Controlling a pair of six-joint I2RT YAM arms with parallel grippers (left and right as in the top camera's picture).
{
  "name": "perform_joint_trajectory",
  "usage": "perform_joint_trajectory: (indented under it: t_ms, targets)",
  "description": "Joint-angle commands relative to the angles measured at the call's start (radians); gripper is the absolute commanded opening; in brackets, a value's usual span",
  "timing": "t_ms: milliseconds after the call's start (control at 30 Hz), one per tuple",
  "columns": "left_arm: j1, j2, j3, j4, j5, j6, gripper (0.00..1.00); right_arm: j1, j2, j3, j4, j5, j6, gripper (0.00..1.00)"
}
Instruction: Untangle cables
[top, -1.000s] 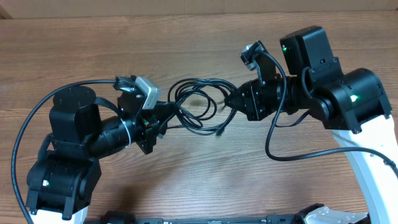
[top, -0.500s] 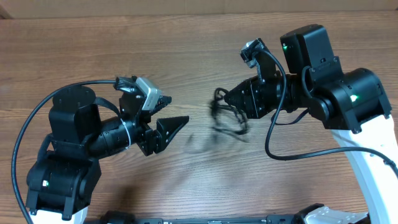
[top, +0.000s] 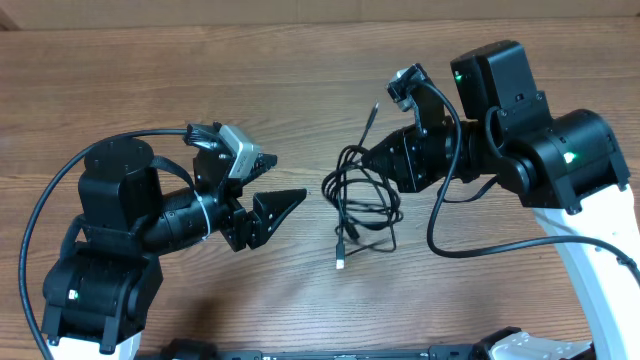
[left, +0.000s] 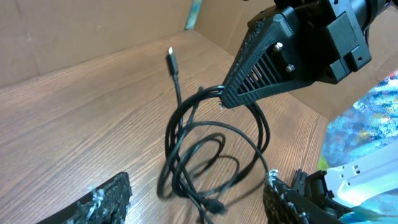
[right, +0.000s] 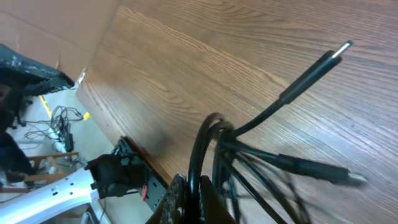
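The left gripper (top: 283, 178) gaped wide and empty, well apart from the cables (top: 360, 203). These hung in tangled loops over the wooden table (top: 150, 80) from the right gripper (top: 366, 158), which was clamped on several strands. Pulling that bunched grip risked tightening the snarl, or a strand slipping free.

No readable text, label, brand, number or sign in any view.

The middle of the table (top: 150, 80) is being blocked by the cables (top: 345, 205) bunched at the right claw (top: 368, 158). A passable gap is being left between them and the left claw (top: 288, 176); the far edge is being left unobstructed.
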Motion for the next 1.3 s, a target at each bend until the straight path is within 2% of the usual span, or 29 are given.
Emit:
perform_joint_trajectory:
  t_ms: [0,267,567,667,867,967,1100,1233,1267]
  targets:
    - [-0.003,-0.010,0.015,0.004,0.019,0.015,0.69,-0.001,-0.023,0.032,0.010,-0.073,-0.009,0.04]
    - [-0.003,-0.009,0.015,-0.009,0.013,0.073,0.71,-0.001,-0.023,0.032,0.037,-0.211,-0.008,0.04]
    - [-0.003,-0.009,0.015,-0.143,-0.131,0.157,0.71,-0.001,-0.023,0.032,0.132,-0.323,0.000,0.04]
    - [-0.003,-0.006,0.015,-0.146,-0.140,0.170,0.71,-0.001,-0.023,0.032,0.150,-0.333,0.013,0.04]
    - [-0.003,0.006,0.015,-0.145,-0.177,0.192,0.72,-0.001,-0.024,0.032,0.199,-0.489,0.037,0.04]
    - [-0.003,0.019,0.015,-0.145,-0.177,0.192,0.71,-0.001,-0.023,0.032,0.225,-0.513,0.093,0.04]
    - [-0.003,0.039,0.015,-0.144,-0.176,0.191,0.63,-0.001,-0.023,0.032,0.263,-0.604,0.110,0.04]
    - [-0.003,0.055,0.015,-0.142,-0.176,0.191,0.33,-0.001,-0.023,0.032,0.288,-0.628,0.144,0.04]
    - [-0.003,0.060,0.015,-0.141,-0.176,0.191,0.18,-0.001,-0.023,0.032,0.291,-0.637,0.146,0.04]
